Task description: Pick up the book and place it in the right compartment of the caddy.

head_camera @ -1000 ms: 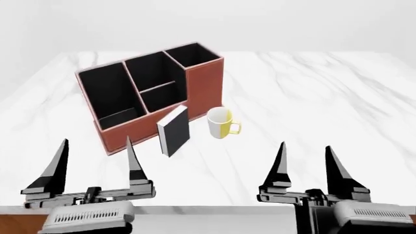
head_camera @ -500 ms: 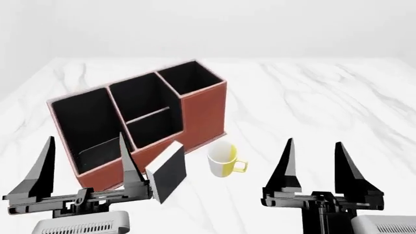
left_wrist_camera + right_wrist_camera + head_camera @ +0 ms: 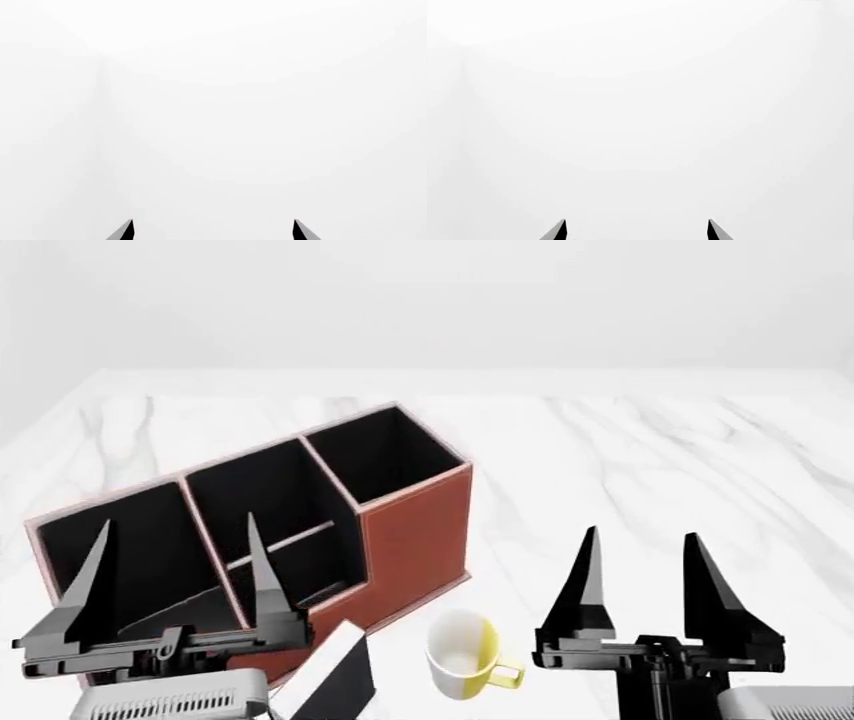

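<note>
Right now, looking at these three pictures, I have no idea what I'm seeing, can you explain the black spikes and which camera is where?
This is a simulated two-armed robot. The wide picture comes from its head camera, looking down. The black spikes are fingers of its left gripper and right gripper, both open and holding nothing. The two nearly blank pictures come from cameras on each wrist, showing only fingertips against white. On the marble table stands a red-brown caddy with black compartments. In front of it are a black book, partly cut off at the picture's edge, and a white-and-yellow mug.

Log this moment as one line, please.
phase: approach | left gripper: open, empty | right gripper: open, empty | black-covered book: untouched beside red-brown caddy
</note>
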Available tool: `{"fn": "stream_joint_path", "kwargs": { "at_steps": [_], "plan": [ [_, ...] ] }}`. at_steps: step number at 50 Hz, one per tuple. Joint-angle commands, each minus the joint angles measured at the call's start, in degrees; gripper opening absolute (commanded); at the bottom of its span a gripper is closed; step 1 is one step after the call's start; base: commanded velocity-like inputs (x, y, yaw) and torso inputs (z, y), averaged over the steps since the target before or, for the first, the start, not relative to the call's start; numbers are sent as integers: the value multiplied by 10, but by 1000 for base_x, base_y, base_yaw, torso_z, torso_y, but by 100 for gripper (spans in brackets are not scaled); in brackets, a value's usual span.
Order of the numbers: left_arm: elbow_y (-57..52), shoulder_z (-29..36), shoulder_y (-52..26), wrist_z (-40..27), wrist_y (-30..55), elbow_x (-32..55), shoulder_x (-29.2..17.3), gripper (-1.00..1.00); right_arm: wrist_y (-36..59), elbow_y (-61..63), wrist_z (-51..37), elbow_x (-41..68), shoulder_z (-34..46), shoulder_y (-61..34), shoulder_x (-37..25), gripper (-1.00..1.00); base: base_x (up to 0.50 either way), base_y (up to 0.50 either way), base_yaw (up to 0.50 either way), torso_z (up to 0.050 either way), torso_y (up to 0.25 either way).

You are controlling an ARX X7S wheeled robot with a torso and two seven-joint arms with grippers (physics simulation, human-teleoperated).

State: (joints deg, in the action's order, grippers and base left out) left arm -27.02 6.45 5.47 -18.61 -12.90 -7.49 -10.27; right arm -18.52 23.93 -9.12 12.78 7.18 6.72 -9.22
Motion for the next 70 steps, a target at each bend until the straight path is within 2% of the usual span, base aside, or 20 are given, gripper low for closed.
{"fn": "stream_joint_path", "kwargs": {
  "at_steps": [1, 3, 4, 9, 13, 15, 20, 28, 34, 36, 45, 53, 70],
  "plan": [
    [-4, -11, -5, 29, 63, 58, 6, 100, -3, -4, 4, -14, -5, 1, 4, 100, 0, 0, 0, 0, 0],
    [-5, -11, -7, 35, 79, 74, 4, 100, -3, -3, 3, -14, -4, 1, 3, 100, 0, 0, 0, 0, 0],
    [-6, -10, -8, 56, 116, 120, -2, 100, -4, -5, 3, -16, -3, 1, 2, 100, 0, 0, 0, 0, 0],
    [-26, -4, -8, 76, 157, 146, -21, 100, -5, -3, 1, -15, -1, 2, -1, 100, 0, 0, 0, 0, 0],
    [-84, 2, 1, 115, 237, 183, -68, 100, -4, -1, -1, -14, 0, 3, -3, 100, 0, 0, 0, 0, 0],
    [-94, 0, 3, 120, 252, 193, -76, 100, -5, -2, -2, -14, 1, 3, -4, 100, 0, 0, 0, 0, 0],
    [-161, -36, 1, 142, 348, 272, -126, 100, -6, 0, -3, -15, 5, 4, -6, 100, 0, 0, 0, 0, 0],
    [-214, -92, -13, 144, 441, 365, -174, 100, -11, -4, -6, -13, 7, 4, -9, 100, 0, 0, 0, 0, 0],
    [-232, -108, -23, 142, 478, 415, -185, 100, -10, -2, -9, -13, 10, 4, -11, 100, 0, 0, 0, 0, 0],
    [-237, -151, -64, 106, 568, 570, -199, 100, -11, -2, -8, -14, 14, 6, -12, 100, 0, 0, 0, 0, 0],
    [-199, -153, -191, 15, 689, 768, -223, 100, -14, -3, -9, -14, 19, 6, -16, 100, 0, 0, 0, 0, 0],
    [-129, -103, -309, -51, 756, 845, -215, 100, -14, -3, -11, -12, 21, 5, -20, 100, 0, 0, 0, 0, 0],
    [-18, -45, -372, -128, 813, 873, -195, 100, -14, -3, -17, -10, 27, 4, -26, 100, 0, 0, 0, 0, 0]
  ]
}}
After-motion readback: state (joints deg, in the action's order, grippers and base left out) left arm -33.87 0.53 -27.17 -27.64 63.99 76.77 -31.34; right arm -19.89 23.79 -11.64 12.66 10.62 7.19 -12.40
